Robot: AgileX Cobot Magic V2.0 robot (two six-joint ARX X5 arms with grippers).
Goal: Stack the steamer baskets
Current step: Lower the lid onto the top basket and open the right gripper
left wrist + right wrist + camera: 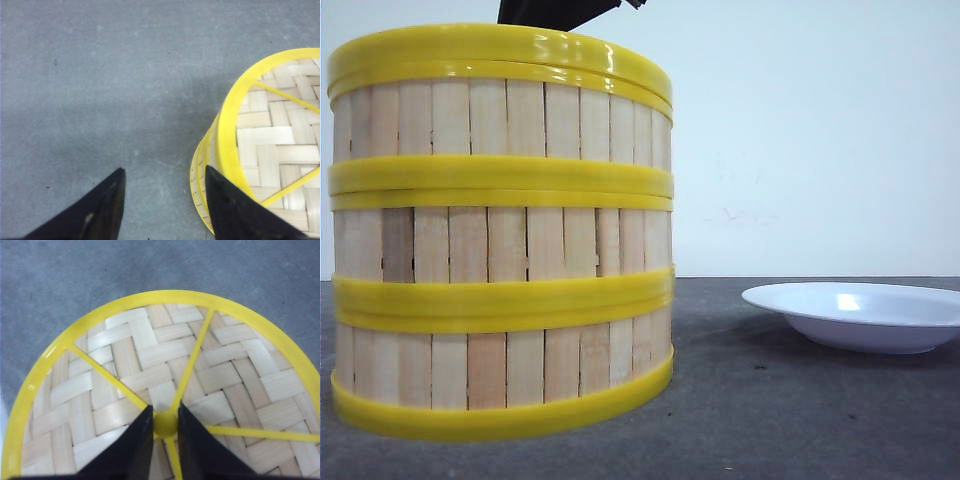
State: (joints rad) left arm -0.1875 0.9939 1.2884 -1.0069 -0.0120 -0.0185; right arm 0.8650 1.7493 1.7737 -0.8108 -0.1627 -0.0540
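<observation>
Three steamer baskets (500, 240) stand stacked in one column at the left of the front view, pale slat walls between yellow rims. On top lies a woven lid (150, 355) with yellow spokes, its rim (500, 50) resting on the top basket. My right gripper (165, 410) is shut on the lid's yellow knob (165, 424). My left gripper (164, 169) hangs open over bare table beside the stack (202, 170), holding nothing, one finger overlapping the lid's rim in that view.
A shallow white plate (860, 315) sits on the grey table (770, 420) to the right of the stack. A pale wall stands behind. A dark part of an arm (555, 12) shows just above the stack.
</observation>
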